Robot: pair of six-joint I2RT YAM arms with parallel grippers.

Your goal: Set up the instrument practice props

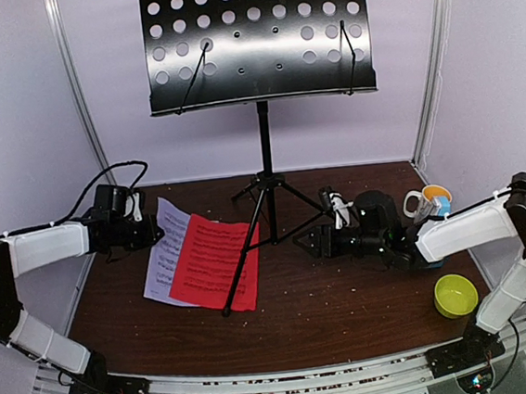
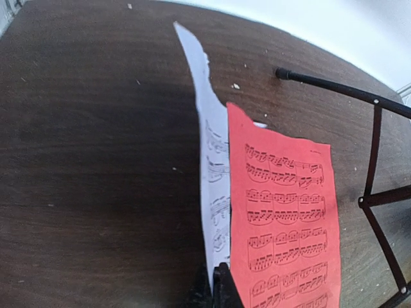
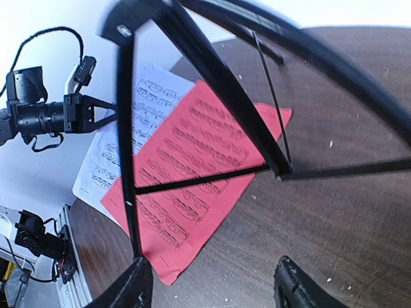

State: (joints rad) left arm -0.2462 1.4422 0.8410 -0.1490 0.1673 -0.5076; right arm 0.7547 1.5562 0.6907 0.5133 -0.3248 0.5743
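Observation:
The black perforated music stand (image 1: 257,39) stands at the back middle on its tripod legs (image 1: 268,196). The white music sheet (image 1: 162,263) and the red music sheet (image 1: 213,262) lie overlapped on the table left of the tripod, with one leg resting over the red sheet. My left gripper (image 1: 159,233) is shut on the far left edge of the white sheet (image 2: 212,160), which is lifted beside the red sheet (image 2: 286,212). My right gripper (image 3: 215,289) is open and empty, low by the right tripod leg (image 3: 218,77). A small blue thing (image 1: 441,206), perhaps the metronome, is mostly hidden behind my right arm.
A white mug (image 1: 415,203) stands at the right, just behind my right arm. A small yellow bowl (image 1: 456,295) sits near the front right. White walls and frame posts close in the table on the left, right and back. Small crumbs dot the brown tabletop.

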